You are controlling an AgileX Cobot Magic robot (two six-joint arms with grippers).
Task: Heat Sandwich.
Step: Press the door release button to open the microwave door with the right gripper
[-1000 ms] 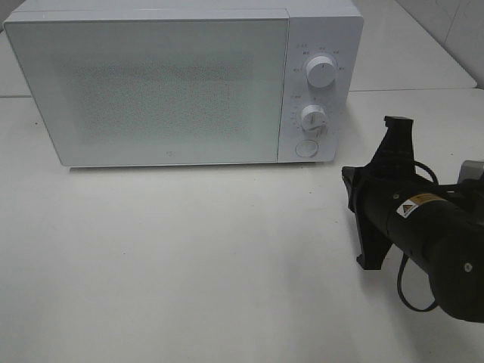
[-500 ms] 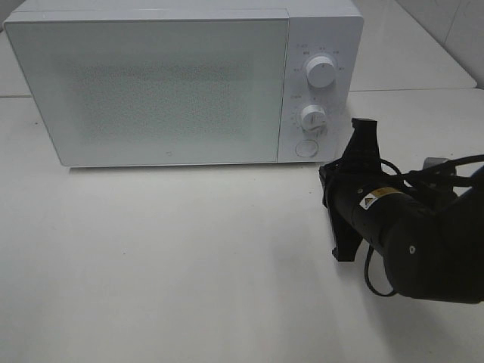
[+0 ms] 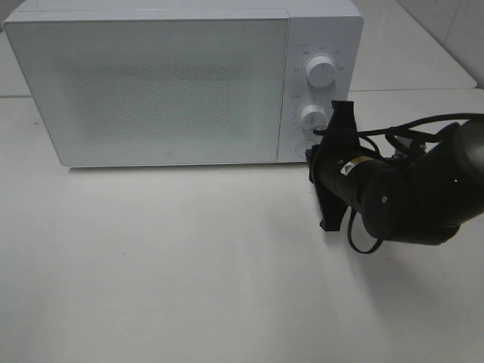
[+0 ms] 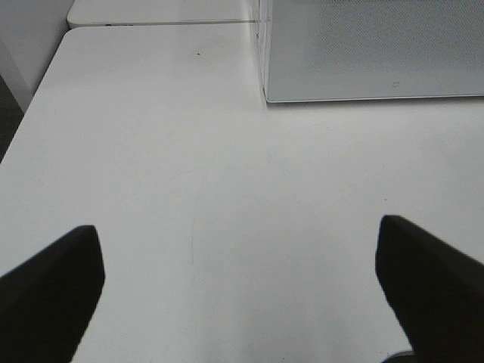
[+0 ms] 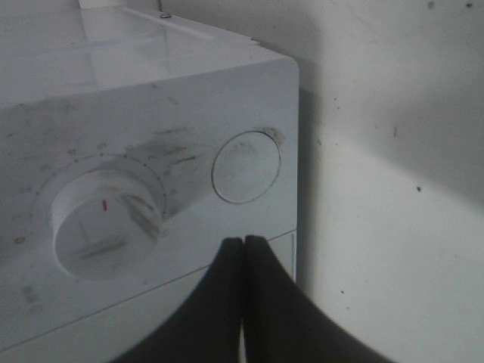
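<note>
High view: white microwave (image 3: pixel 166 83) sits far on the surface (image 3: pixel 189 272). Its door is shut and frosted, so I can't see inside. Right arm (image 3: pixel 401 193) comes in from the right. Right pincer (image 3: pixel 311 156) is up at the control panel, by the round button (image 3: pixel 302 147), below the two knobs. I can't place the sandwich from any view.

Left wrist: left pincer (image 4: pixel 238 249) is spread wide with nothing between the fingers, above bare surface. A microwave corner lies beyond it.

Right wrist: right pincer (image 5: pixel 243 246) fingers are pressed together, gripping nothing. The tips sit just under the round button, beside the lower knob (image 5: pixel 106 227). Can't tell if they touch the panel.
</note>
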